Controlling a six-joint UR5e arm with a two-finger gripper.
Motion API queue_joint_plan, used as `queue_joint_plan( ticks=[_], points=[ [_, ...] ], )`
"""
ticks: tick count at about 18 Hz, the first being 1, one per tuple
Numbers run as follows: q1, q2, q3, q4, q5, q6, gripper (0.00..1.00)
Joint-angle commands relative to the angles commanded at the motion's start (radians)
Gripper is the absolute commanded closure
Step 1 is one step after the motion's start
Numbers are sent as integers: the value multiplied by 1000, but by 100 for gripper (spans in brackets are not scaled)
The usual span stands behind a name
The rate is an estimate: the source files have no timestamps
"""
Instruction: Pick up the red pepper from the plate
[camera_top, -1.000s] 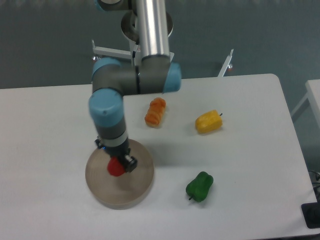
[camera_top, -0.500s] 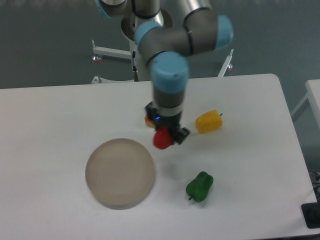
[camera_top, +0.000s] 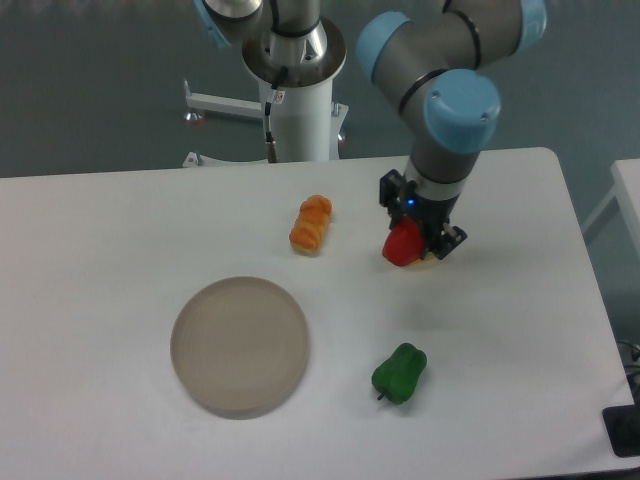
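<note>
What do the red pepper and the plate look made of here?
Red pepper: probably plastic; smooth, evenly saturated red, toy-like, held in the gripper.
Plate: matte beige, no glare, thick low rim; perhaps wood or matte plastic, which one is unclear.

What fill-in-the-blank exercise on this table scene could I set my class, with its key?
1. The gripper holds the ____ pepper.
2. The plate has ____ peppers on it.
3. The pepper nearest the plate's right edge is the ____ one.
4. The bread roll lies ____ the plate, on the table.

Missing words: red; no; green; off
</note>
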Motion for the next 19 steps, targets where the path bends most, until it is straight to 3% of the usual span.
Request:
queue_joint_plan(
  ticks=[5, 19],
  points=[
    [9, 2, 2, -3, 9, 84, 74],
    [8, -9, 0, 2, -11, 85, 74]
  ],
)
